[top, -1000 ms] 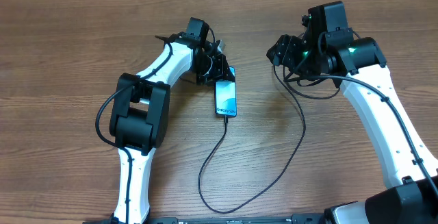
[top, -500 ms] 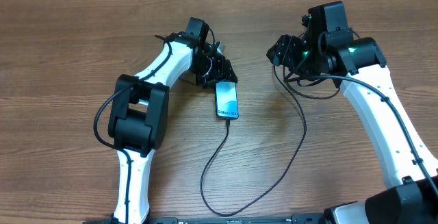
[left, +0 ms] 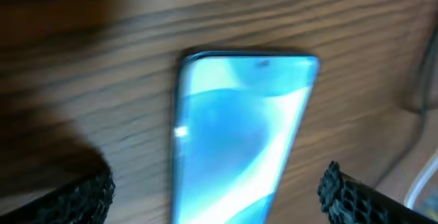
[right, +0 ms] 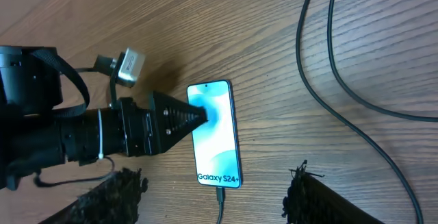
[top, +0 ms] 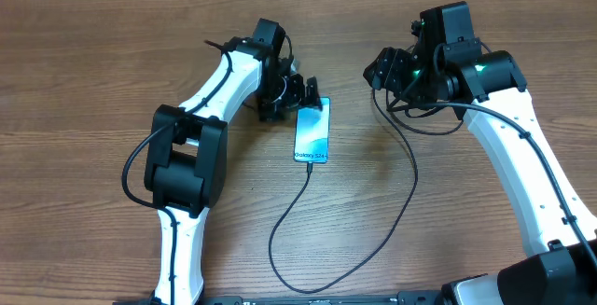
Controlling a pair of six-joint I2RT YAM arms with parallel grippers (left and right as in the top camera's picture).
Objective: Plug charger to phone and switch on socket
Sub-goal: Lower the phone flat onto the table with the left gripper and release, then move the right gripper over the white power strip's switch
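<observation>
The phone [top: 312, 130] lies flat on the wooden table, its blue screen up and lit. The charger [top: 412, 193], a thin black cable, has its connector tip in the phone's near end [right: 220, 195]; it loops toward the table's front and back up under my right arm. My left gripper [top: 300, 96] is open at the phone's far end. In the left wrist view its fingers [left: 76, 198] stand on either side of the phone [left: 239, 135], apart from its edges. My right gripper [top: 386, 68] hovers open and empty above the table, right of the phone [right: 215, 131]. The socket is out of view.
More black cable [right: 342, 80] curves over the table to the right of the phone. My left arm [top: 224, 81] reaches in from the left, and my right arm [top: 504, 146] stands at the right.
My left gripper has opened and let go of the phone. The phone has settled flat and sits slightly farther right. The right arm has not moved.
</observation>
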